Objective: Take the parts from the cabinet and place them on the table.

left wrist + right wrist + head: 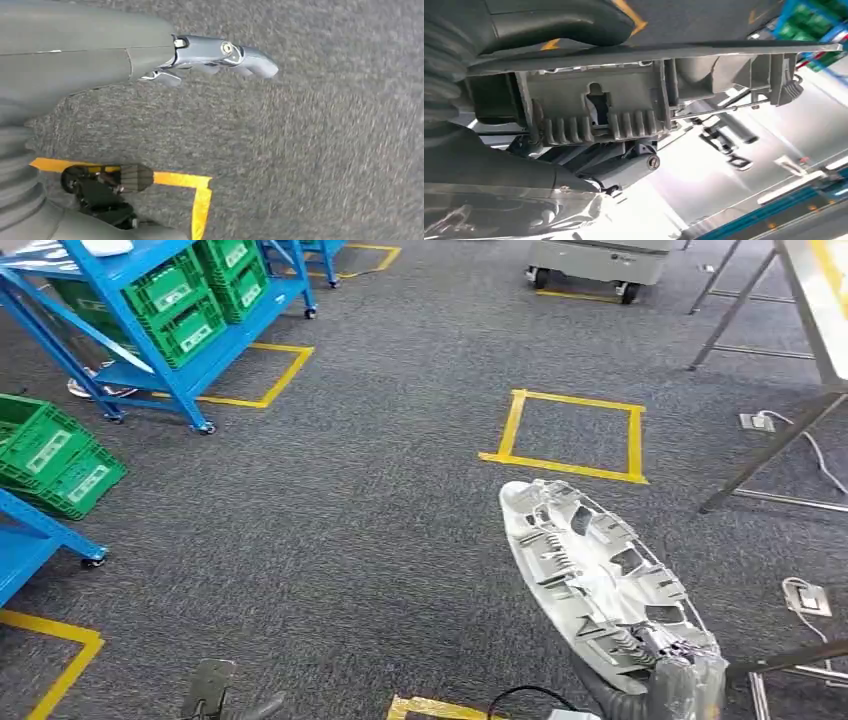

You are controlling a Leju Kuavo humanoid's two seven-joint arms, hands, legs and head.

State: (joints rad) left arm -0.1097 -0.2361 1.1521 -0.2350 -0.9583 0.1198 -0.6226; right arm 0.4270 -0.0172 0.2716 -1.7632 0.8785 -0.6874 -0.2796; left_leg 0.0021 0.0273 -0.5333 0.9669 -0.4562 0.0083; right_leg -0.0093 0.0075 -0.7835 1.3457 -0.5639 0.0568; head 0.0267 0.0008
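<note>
My right hand [686, 686] grips a large grey wheel cover [598, 575] with ribs and cut-outs, holding it by its near end low on the right, above the carpet. In the right wrist view the thumb [549, 20] lies over the part [624, 100] and the fingers [624, 170] sit beneath it. The blue cabinet [150, 320] with green bins [190, 305] stands at the far left. The metal table [815, 290] runs along the right edge. My left hand [215, 690] hangs low at the left, its fingers [220, 52] stretched out and holding nothing.
Green bins [50, 455] sit on another blue rack at the left edge. A yellow tape square [570, 435] marks the carpet ahead. A grey wheeled cart [600, 260] stands at the back. Table legs [760, 455] and floor sockets [805, 597] with cables lie at the right.
</note>
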